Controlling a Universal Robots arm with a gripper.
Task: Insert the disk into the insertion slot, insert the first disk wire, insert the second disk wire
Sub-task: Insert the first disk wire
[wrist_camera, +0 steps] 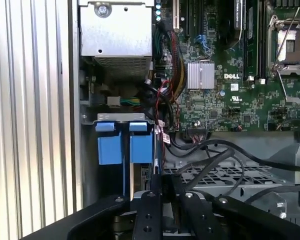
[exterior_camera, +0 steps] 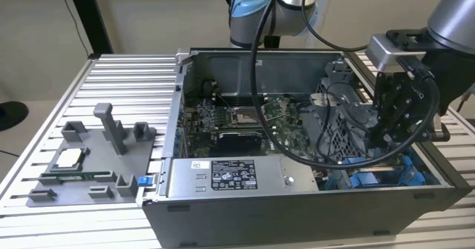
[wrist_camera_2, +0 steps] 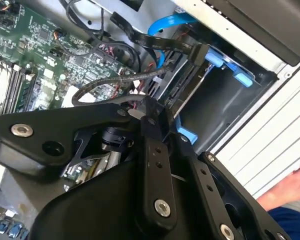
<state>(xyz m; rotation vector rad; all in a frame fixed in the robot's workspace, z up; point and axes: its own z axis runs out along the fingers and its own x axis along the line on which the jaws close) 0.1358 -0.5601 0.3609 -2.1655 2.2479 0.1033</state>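
The flat printed motherboard is dark green, speckled with silver and black parts; its square ribbed heat sink is pale silver. The boxy metal power supply is silver-grey with a white label printed in black. The rectangular metal insertion slot is grey, patterned with punched holes, with bright blue plastic rails. The thick round cable is black. The ribbed aluminium table is striped silver, the moulded plastic fixture tray mid grey, and the robot arm's round joint cap light blue.
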